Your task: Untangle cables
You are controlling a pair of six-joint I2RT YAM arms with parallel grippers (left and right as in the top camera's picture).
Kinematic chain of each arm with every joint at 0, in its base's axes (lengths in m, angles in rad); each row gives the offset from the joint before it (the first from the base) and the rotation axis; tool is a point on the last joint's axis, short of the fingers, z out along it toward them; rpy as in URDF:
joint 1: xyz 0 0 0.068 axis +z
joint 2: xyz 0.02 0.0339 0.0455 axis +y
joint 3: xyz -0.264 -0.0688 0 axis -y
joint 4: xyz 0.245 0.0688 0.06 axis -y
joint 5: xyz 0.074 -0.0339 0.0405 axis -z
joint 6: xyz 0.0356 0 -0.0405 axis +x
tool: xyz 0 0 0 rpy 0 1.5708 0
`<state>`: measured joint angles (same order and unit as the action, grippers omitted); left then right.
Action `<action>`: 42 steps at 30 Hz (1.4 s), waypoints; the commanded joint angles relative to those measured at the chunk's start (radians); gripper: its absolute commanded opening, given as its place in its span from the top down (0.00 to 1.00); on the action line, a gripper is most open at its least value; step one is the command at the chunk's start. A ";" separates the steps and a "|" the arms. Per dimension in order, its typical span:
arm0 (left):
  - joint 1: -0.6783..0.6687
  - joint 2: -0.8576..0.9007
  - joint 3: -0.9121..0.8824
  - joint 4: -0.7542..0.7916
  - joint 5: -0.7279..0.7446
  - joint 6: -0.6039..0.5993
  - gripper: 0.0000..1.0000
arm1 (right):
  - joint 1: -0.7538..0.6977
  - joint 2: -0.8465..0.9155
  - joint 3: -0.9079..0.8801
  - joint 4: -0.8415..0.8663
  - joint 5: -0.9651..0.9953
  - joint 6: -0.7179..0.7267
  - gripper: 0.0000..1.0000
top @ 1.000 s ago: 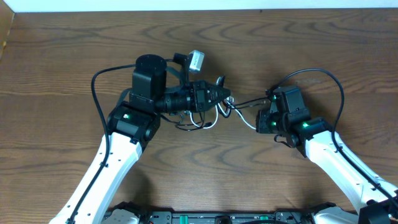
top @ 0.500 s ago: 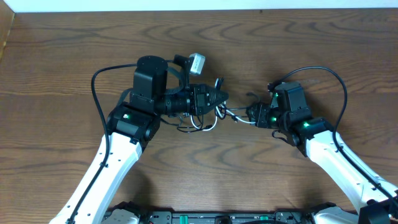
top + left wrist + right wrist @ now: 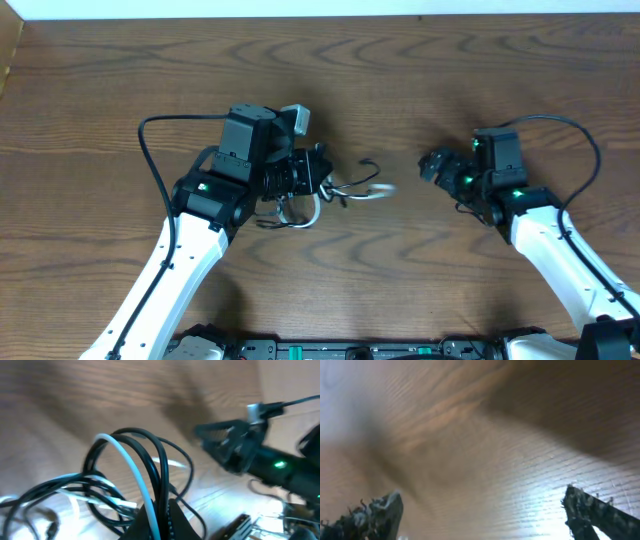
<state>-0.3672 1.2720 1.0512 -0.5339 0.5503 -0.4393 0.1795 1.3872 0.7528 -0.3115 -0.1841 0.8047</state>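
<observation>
The cables are a tangled bundle, one black (image 3: 364, 165) and one white (image 3: 372, 194), hanging above the wooden table just right of my left gripper (image 3: 325, 180). In the left wrist view the black cable (image 3: 150, 447) and the white cable (image 3: 131, 462) arch up in loops and run down between the two fingers, where my left gripper (image 3: 159, 510) is shut on them. My right gripper (image 3: 432, 165) stands open, a short way right of the bundle and apart from it. In the right wrist view its fingers (image 3: 372, 512) are spread wide, with only bare wood inside my right gripper (image 3: 482, 507).
The brown wooden table (image 3: 450, 80) stretches in all directions. Thick black arm wires curve off each arm, one on the left (image 3: 150, 150) and one on the right (image 3: 575, 135). The right arm (image 3: 255, 457) shows in the left wrist view.
My right gripper has opened, let go of the cables and drawn back to the right. My left gripper has pulled back left with the bundle still in its grip.
</observation>
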 commanded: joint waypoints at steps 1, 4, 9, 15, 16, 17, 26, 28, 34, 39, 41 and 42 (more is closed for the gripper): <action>0.003 0.000 0.000 -0.012 -0.003 0.028 0.93 | -0.010 -0.002 0.004 0.022 -0.048 0.105 0.01; 0.003 0.000 0.000 0.013 0.059 0.027 0.93 | -0.009 -0.002 0.004 0.021 -0.055 0.103 0.01; 0.004 0.000 0.000 0.258 0.205 -0.072 0.93 | -0.006 -0.002 0.004 0.003 -0.227 -0.046 0.03; 0.004 0.000 0.000 0.585 0.192 -0.401 0.92 | 0.034 -0.002 0.004 0.005 -0.653 -0.569 0.14; 0.004 0.000 0.000 0.598 0.174 -0.461 0.92 | 0.041 -0.002 0.004 -0.004 -0.725 -0.654 0.12; 0.004 0.000 0.000 0.600 0.157 -0.517 0.93 | 0.046 -0.002 0.004 -0.007 -0.776 -0.712 0.09; -0.044 0.000 0.000 0.600 0.172 -0.715 0.93 | 0.089 -0.002 0.004 0.291 -0.785 -0.725 0.02; -0.060 0.000 0.000 0.600 0.175 -0.739 0.92 | 0.102 -0.002 0.004 0.362 -0.776 -0.723 0.01; -0.084 0.000 0.000 0.600 0.174 -0.794 0.93 | 0.159 -0.002 0.004 0.472 -0.776 -0.724 0.01; -0.083 0.000 0.000 0.600 0.141 -0.790 0.93 | 0.189 -0.002 0.004 0.486 -0.763 -0.723 0.05; -0.075 0.000 0.000 0.603 0.108 -0.752 0.93 | 0.187 -0.002 0.004 0.467 -0.744 -0.715 0.07; -0.068 0.000 0.000 0.603 0.087 -0.719 0.93 | 0.187 -0.002 0.004 0.444 -0.695 -0.693 0.07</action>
<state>-0.4484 1.2728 1.0424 0.0570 0.6899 -1.2083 0.3622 1.3872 0.7517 0.1604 -0.9440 0.0944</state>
